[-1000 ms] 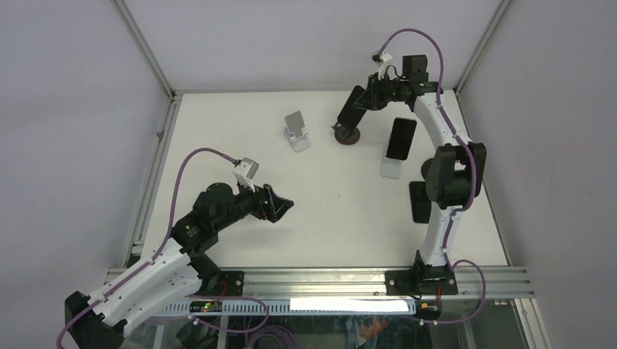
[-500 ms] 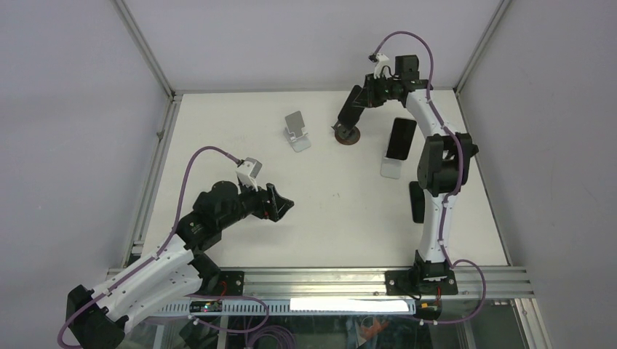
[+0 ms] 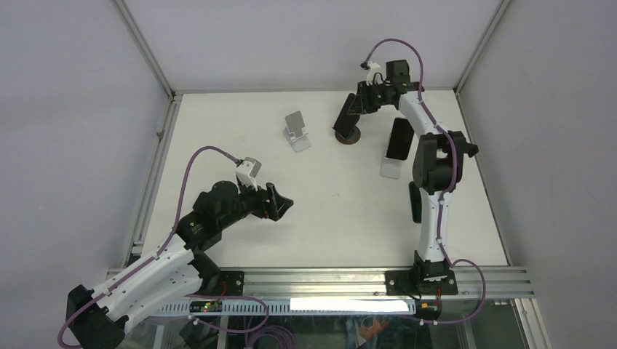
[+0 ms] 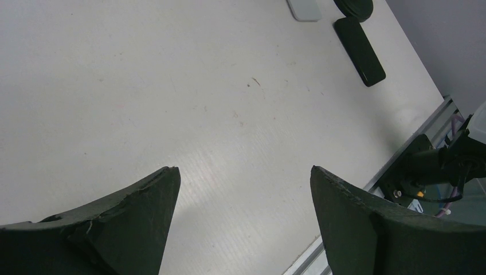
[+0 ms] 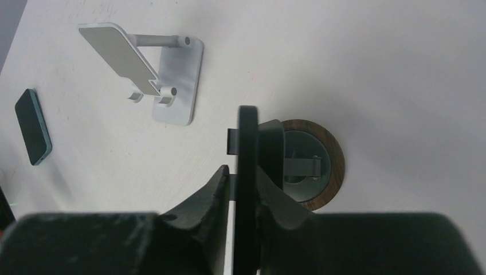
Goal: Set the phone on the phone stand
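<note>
While right pincer (image 5: 243, 183) clamps it, phone (image 5: 247, 149): top toward 1 o'clock, foot over stand (image 5: 331, 172).
Change: wrist (image 3: 388, 87) swung toward 9 o'clock.

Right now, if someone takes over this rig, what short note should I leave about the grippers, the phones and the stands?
Left gripper: open, empty, over the table.
Right gripper: shut on a phone, held on edge against the round stand; I cannot tell whether it is seated.
Done: a second phone leans on the white stand.
Elsewhere: a third phone lies flat on the table; the silver stand is empty.
To do: probably seat the held phone, release it, and draw the arm back.
</note>
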